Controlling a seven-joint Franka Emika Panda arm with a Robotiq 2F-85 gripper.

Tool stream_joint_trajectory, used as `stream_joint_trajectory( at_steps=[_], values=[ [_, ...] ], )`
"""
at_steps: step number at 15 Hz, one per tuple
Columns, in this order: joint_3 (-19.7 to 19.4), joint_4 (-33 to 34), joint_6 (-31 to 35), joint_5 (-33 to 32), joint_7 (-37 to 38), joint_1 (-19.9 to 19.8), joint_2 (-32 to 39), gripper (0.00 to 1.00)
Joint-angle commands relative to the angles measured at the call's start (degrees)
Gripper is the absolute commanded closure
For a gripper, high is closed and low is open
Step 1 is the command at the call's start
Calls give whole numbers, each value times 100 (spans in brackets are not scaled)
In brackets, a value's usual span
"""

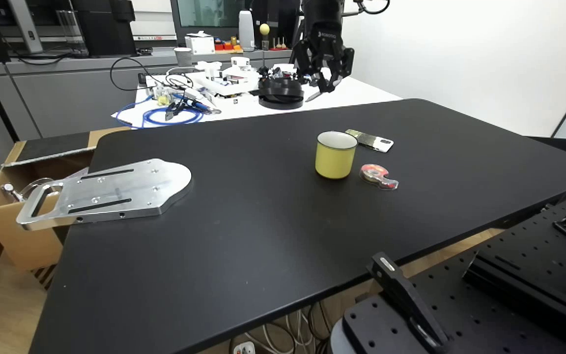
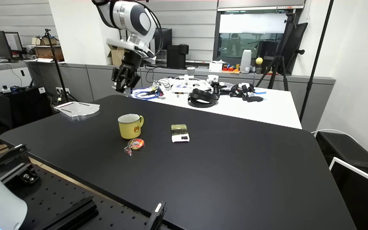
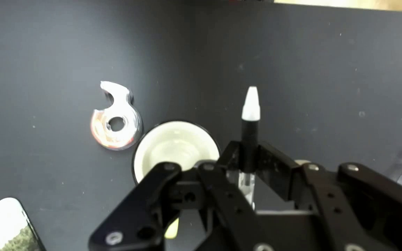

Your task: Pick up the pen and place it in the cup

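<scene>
Grey cabinets [image 1: 76, 98] and a white wall [image 1: 460, 59] stand behind a broad black worktop [image 1: 224, 275], with a cluttered white bench [image 1: 364, 92] beyond its far edge. Right of centre in an exterior view, a yellow cup [image 1: 334, 161] stands upright, its white inside showing; in an exterior view its handle [image 2: 142, 120] is turned toward the right of the frame. Just beside it lies a clear and red tape dispenser [image 1: 375, 172]. Near them is a phone [image 2: 179, 130] with a patterned back, seen again at the lower left of the wrist view. At the left of an exterior view, a metal plate [image 1: 116, 189] juts past the worktop's edge above a cardboard box [image 1: 27, 241].

From the bottom of the wrist view comes the dark hand [image 3: 249, 157], its fingers [image 3: 271, 159] pinched on the pen [image 3: 250, 134]. The pen's whitish tip points toward the top of that frame, right of the cup's mouth; its rear end is partly hidden. Both exterior views show the hand raised well above the worktop, higher in the frame than the cup and well apart from it.
</scene>
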Motion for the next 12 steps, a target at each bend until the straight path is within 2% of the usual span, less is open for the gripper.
stream_joint_trajectory(
  at_steps=[1, 6, 12],
  values=[
    [-114, 589, -1145, 99, 73, -96, 304, 95],
    [-255, 889, -2054, 207, 126, -199, 677, 95],
    [-344, 1128, -2439, 397, 154, -264, 1201, 95]
  ],
)
